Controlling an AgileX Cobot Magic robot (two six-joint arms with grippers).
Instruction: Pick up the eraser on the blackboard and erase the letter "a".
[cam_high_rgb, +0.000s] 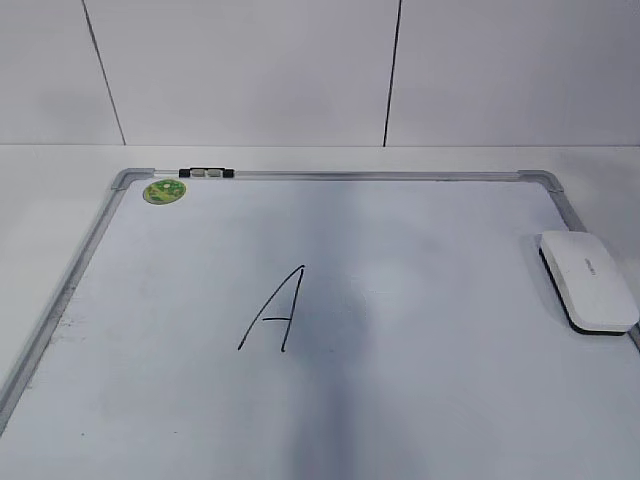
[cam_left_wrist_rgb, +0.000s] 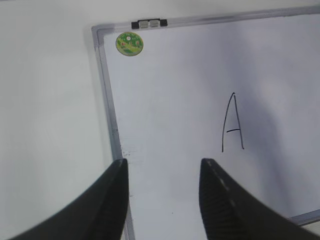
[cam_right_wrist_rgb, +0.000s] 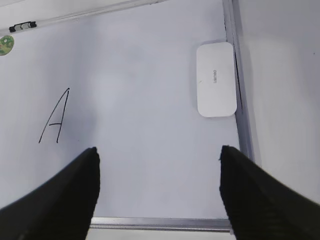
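The blackboard (cam_high_rgb: 420, 400) is a white dry-erase board with a silver frame, lying flat. It also shows in the left wrist view (cam_left_wrist_rgb: 170, 90) and the right wrist view (cam_right_wrist_rgb: 140, 75). The white eraser (cam_high_rgb: 588, 280) lies at the board's right edge; it also shows in the right wrist view (cam_right_wrist_rgb: 216, 79). Only a tall capital "A" (cam_high_rgb: 275, 310) is written on the board; no small lowercase "a" shows in any view. My left gripper (cam_left_wrist_rgb: 162, 167) is open and empty above the board's left edge. My right gripper (cam_right_wrist_rgb: 157, 156) is open and empty above the board's near edge, well short of the eraser.
A round green sticker (cam_high_rgb: 164, 191) and a small black-and-grey clip (cam_high_rgb: 207, 173) sit at the board's far left corner. A white tiled wall stands behind the white table (cam_high_rgb: 50, 200). Neither arm shows in the exterior view.
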